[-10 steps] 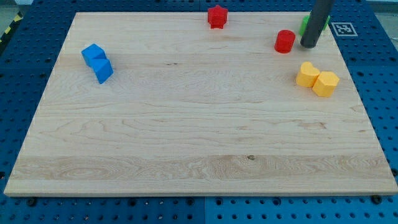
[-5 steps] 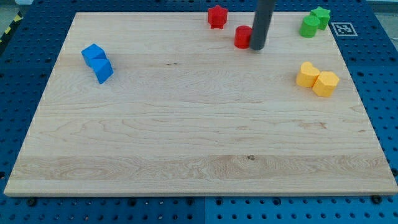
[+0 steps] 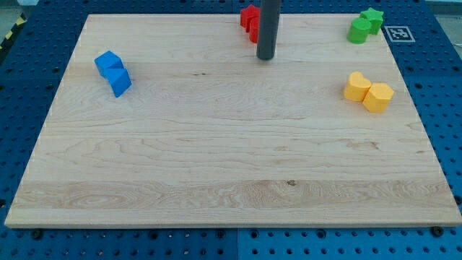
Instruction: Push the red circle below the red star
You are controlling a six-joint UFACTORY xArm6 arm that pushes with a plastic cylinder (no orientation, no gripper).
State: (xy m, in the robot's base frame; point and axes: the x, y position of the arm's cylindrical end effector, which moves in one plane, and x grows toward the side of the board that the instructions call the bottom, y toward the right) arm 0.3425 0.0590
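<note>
The red star (image 3: 248,14) sits at the top edge of the wooden board (image 3: 216,159), near the middle. The red circle (image 3: 254,32) lies right against the star's lower right side and is partly hidden behind my dark rod. My tip (image 3: 266,57) rests on the board just below and to the right of the red circle, close to it or touching it.
Two blue blocks (image 3: 112,72) lie together at the view's left. Two green blocks (image 3: 364,25) sit at the top right corner. Two yellow blocks (image 3: 368,92) lie together at the right. An AprilTag marker (image 3: 398,33) is off the board's top right.
My tip has swept left across the top of the board, pushing the red circle from the right side until it lies against the red star.
</note>
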